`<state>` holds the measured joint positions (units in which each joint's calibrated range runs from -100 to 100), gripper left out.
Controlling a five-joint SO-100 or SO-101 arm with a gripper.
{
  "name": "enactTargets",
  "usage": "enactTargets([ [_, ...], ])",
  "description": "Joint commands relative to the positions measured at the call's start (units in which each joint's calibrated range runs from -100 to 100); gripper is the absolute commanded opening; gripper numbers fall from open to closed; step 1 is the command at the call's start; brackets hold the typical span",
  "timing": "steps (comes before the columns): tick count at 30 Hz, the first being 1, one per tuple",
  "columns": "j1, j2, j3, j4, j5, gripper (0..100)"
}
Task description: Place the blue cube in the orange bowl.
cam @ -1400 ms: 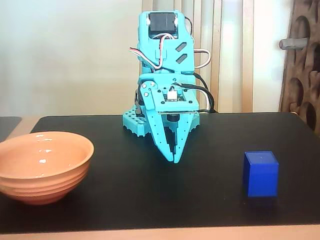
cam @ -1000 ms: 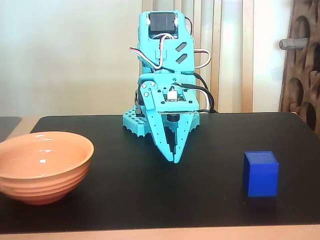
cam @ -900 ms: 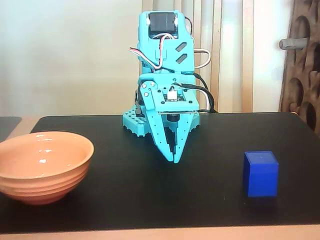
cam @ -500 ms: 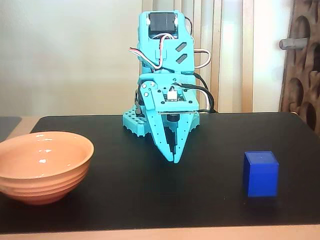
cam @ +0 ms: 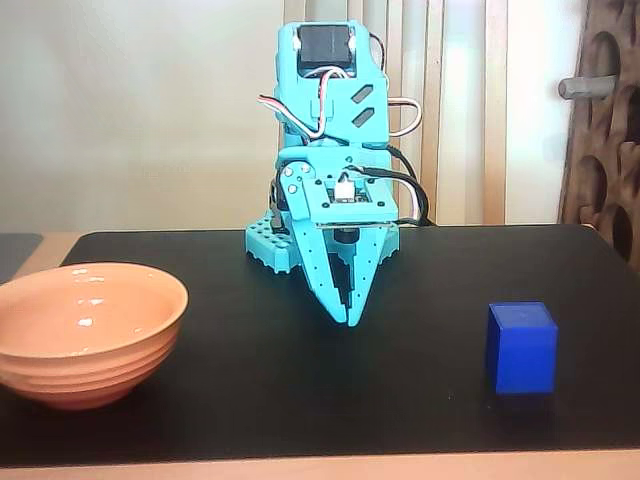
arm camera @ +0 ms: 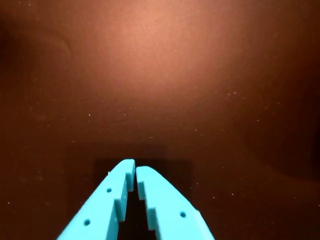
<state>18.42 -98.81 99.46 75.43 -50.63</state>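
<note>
The blue cube (cam: pixel 521 347) stands on the black table mat at the front right in the fixed view. The orange bowl (cam: pixel 85 331) sits at the front left, upright and empty. My turquoise gripper (cam: pixel 349 322) hangs folded at the middle of the mat, tips pointing down near the surface, between the bowl and the cube and apart from both. Its jaws are shut and hold nothing. In the wrist view the gripper (arm camera: pixel 135 170) shows closed fingertips over bare dark mat; neither the cube nor the bowl shows there.
The arm's turquoise base (cam: pixel 275 240) stands at the back middle of the black mat (cam: pixel 430 290). A wooden table edge (cam: pixel 320 468) runs along the front. A brown carved panel (cam: pixel 610 140) stands at the back right.
</note>
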Motion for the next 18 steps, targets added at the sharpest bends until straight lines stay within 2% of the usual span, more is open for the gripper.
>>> enactTargets([
  [1, 0.6, -0.8, 0.5, 0.6, 0.3, 0],
  [18, 1.3, -0.8, 0.5, 0.6, 0.0, 0],
])
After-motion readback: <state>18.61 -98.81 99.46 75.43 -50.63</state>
